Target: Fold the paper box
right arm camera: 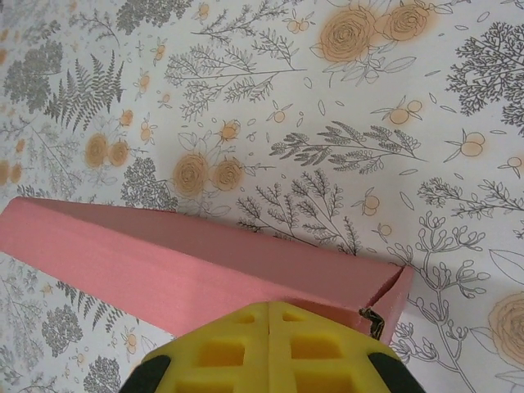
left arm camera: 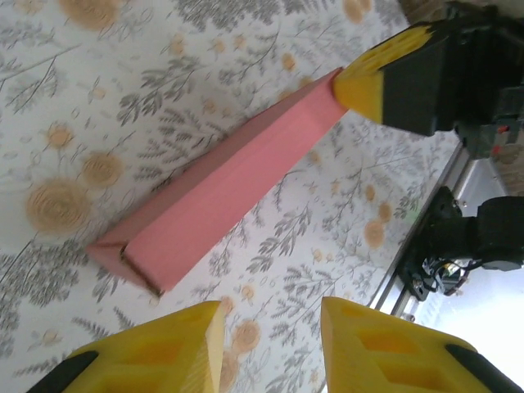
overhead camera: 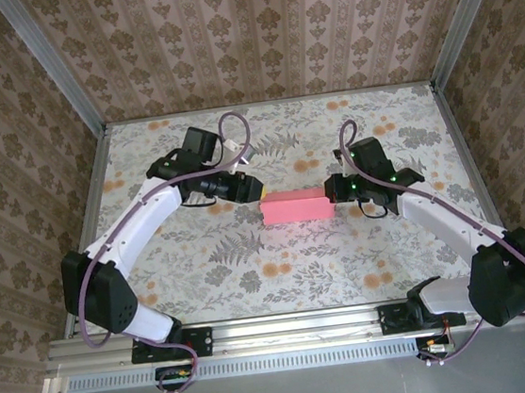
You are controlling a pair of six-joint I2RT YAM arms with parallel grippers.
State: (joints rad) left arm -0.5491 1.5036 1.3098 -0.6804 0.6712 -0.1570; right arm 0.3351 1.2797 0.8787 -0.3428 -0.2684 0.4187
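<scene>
The paper box lies folded in the middle of the table as a flat pink rectangular block. In the left wrist view the box runs diagonally, and its near end shows a tucked flap. My left gripper hangs open just off the box's left end; its yellow fingers stand only partly apart with only tablecloth between them. My right gripper is shut, fingers together, with its tip on the right end of the box. That tip rests by a slightly raised end flap.
A floral cloth covers the table. Patterned walls with metal posts close in the back and both sides. An aluminium rail with the arm bases runs along the near edge. Free tabletop lies in front of and behind the box.
</scene>
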